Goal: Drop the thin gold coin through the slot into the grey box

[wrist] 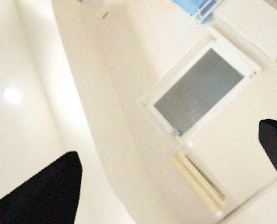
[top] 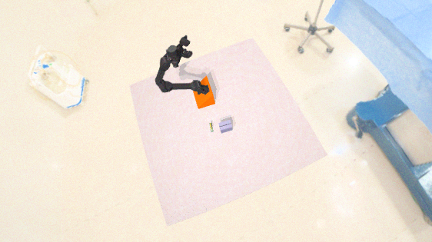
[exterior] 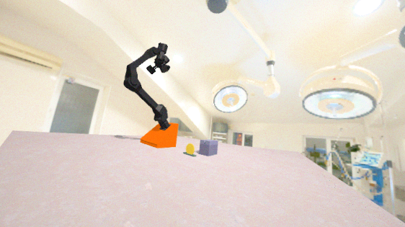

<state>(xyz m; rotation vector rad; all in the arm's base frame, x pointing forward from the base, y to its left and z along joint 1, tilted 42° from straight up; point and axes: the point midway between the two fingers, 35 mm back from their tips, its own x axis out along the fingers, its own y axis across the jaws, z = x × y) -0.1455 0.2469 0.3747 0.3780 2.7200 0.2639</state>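
Note:
The gold coin [top: 211, 126] [exterior: 190, 149] stands on its edge in the shallow dark-green holder [exterior: 193, 155]. The closed box [top: 226, 129] [exterior: 208, 148] looks grey-purple and stands just beside the holder, to its right in the top and exterior views. The thin dark slot in its lid shows in the top view. My gripper [top: 187, 47] [exterior: 158, 70] [wrist: 169, 145] is open and empty, with its fingers wide apart. It is held high in the air, on the far side of the arm's base from the coin and box. The wrist view shows neither coin, holder nor box.
The arm stands on an orange base block [top: 205, 101] [exterior: 163, 137] on a pale pink mat or table top [top: 230, 179] [exterior: 162, 189]. The base is close to the holder and box. Room walls, lamps and furniture are in the background.

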